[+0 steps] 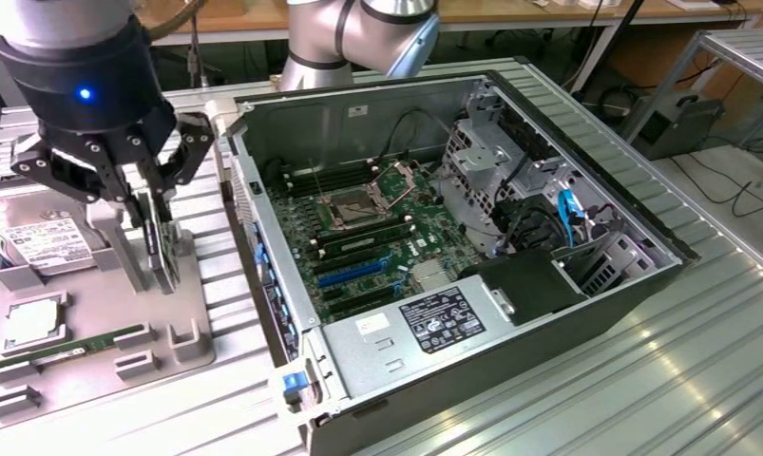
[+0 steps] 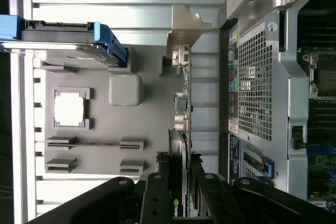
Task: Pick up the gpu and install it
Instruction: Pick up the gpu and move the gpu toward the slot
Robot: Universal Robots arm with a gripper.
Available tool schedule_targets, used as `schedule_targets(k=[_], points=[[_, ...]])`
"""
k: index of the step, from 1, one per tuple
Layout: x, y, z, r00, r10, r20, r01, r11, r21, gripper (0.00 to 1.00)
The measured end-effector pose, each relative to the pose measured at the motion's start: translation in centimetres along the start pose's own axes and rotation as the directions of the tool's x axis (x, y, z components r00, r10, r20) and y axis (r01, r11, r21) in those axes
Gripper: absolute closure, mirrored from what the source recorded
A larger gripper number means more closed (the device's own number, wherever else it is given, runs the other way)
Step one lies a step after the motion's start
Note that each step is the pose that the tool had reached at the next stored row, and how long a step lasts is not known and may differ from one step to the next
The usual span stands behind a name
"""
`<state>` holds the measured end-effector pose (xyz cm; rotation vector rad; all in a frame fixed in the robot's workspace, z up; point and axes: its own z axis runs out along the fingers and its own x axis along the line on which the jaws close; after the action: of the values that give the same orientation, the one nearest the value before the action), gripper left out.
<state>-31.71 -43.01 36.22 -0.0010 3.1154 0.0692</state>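
Observation:
The gpu (image 1: 164,255) is a thin dark card standing on edge over the grey parts tray (image 1: 96,299), at the exterior view's left, beside the open computer case (image 1: 483,285). My gripper (image 1: 150,223) reaches down onto it from above, with a finger on each flat side, shut on the card. In the wrist view the gpu (image 2: 181,129) appears edge-on, its silver bracket (image 2: 182,27) at the far end, and the black fingers (image 2: 156,192) press against both faces at my gripper (image 2: 180,165). I cannot tell whether the card's lower edge still touches the tray (image 2: 144,124).
On the tray lie a silver hard drive (image 1: 46,242), a processor (image 1: 32,323) and a green memory stick (image 1: 70,347). The case's motherboard (image 1: 369,237) lies exposed, with the power supply (image 1: 432,318) at the near end. The case's rear grille (image 2: 254,77) is close beside the card.

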Motion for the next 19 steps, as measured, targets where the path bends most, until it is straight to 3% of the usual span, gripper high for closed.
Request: schedule_targets(k=[1,4,9,14,16,19], points=[[-0.3,-0.33,-1.06,1.0,0.0,0.0001,0.0,1.0,-0.0004,0.74],[-1.2,-0.94,-3.01,1.0,-0.001,0.0,0.001,1.0,-0.0014,0.74],[-3.0,-1.55,-5.24,1.0,-0.001,-0.0003,0.001,1.0,-0.0061,0.74],[-5.3,-1.73,-5.91,1.0,0.0,-0.0021,0.0,0.9999,-0.013,0.74],[-6.7,-1.77,-6.0,1.0,0.0,-0.0026,0.0,0.9998,-0.0197,0.74],[-8.1,-1.81,-6.04,1.0,0.0,-0.0033,0.0,0.9997,-0.0249,0.74]])
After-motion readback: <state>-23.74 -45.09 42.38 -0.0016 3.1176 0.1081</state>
